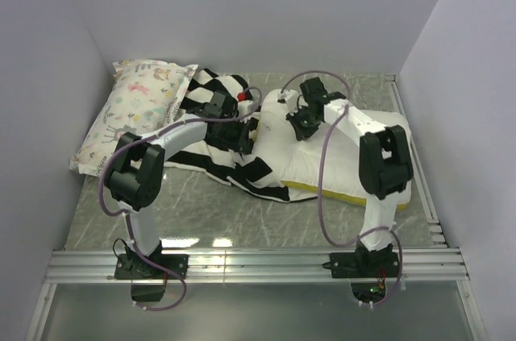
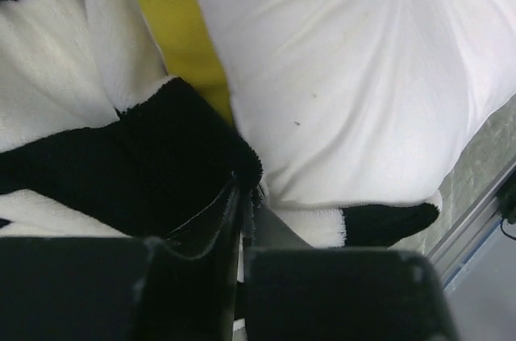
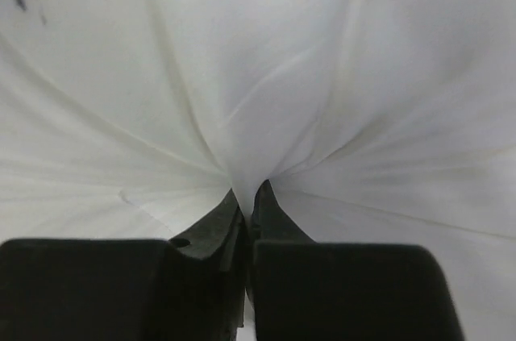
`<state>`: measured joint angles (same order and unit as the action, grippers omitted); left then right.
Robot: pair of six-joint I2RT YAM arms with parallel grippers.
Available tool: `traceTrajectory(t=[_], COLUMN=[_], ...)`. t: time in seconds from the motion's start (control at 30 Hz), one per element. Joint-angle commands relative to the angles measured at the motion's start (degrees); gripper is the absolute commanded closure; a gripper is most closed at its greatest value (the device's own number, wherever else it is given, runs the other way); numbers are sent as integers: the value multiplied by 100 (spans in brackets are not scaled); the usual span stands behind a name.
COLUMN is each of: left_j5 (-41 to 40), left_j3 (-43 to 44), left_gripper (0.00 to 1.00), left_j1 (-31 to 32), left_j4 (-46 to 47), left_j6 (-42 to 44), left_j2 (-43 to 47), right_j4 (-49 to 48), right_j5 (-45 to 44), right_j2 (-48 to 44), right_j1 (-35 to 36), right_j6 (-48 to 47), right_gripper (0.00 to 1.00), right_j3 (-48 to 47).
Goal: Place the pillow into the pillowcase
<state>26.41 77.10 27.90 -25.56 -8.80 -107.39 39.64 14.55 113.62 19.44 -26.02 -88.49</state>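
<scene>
The left gripper (image 2: 247, 196) was closed on the black hem of the pillowcase (image 2: 137, 164) and the right gripper (image 3: 248, 196) pinched the pillow (image 3: 322, 75), which lay on the table (image 1: 201, 228) beside it; the hem should probably be drawn over evenly.

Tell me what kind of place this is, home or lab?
Probably a lab test cell, not a bedroom. Plain walls box in a marble-look table, an aluminium rail carries the left arm and right arm, and the pillow and pillowcase look like props.
</scene>
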Motion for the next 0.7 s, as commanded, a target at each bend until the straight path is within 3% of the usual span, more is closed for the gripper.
traceTrajectory(t=[0.0, 0.13, 0.33, 0.47, 0.67], left_j5=[346, 50, -514, -803, -603], left_j3=[7, 305, 1052, 1527, 1299], left_gripper=[88, 72, 57, 55, 46], left_j1=[-258, -417, -382, -58, 356], left_j4=[192, 78, 34, -124, -177], left_j6=[-113, 79, 300, 203, -218], left_j2=[500, 764, 448, -70, -571], right_j4=[300, 351, 493, 229, 88], right_j5=[584, 480, 172, 154, 14], right_j2=[-968, -1974, -2371, -2547, -2802], right_j1=[-45, -177, -239, -239, -257], right_j6=[-254, -588, -606, -290, -97], right_gripper=[100, 100, 100, 100, 100], right_j3=[867, 1412, 1896, 2300, 2556])
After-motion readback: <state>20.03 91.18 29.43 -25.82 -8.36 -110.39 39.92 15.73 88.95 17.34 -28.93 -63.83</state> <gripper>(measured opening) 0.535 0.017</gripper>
